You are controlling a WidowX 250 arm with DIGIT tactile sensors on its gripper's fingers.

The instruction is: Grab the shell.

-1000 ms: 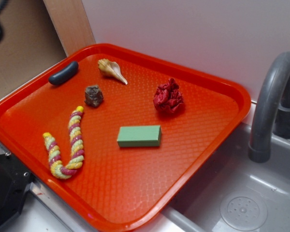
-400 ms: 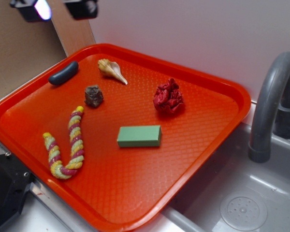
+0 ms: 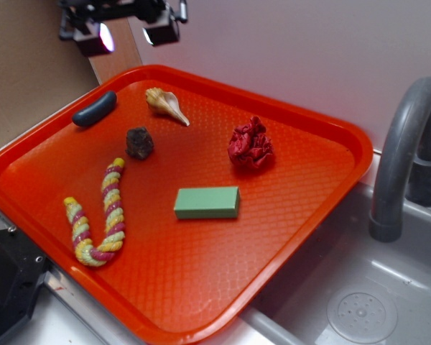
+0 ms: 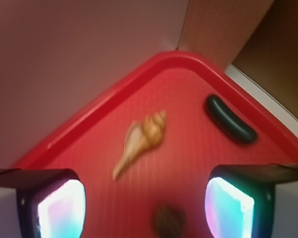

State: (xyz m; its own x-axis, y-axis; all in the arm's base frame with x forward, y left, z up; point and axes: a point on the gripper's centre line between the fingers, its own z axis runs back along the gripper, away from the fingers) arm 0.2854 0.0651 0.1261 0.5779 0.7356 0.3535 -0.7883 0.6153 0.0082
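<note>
Hand (image 3: pixel 123 34) hovers high, fingers spread apart, nothing between them. Shell (image 3: pixel 165 103) lies at the tray's (image 3: pixel 312 208) twelve o'clock corner; best to descend straight over its knobbly body, clear of the rock (image 3: pixel 139 142).

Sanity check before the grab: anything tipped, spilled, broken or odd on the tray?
Nothing stands out. The shell lies flat and alone on the red tray, clear of the rock and the dark blue piece. The rope, green block and crumpled red wad lie apart. The gripper hovers open above the tray's far corner.
</note>
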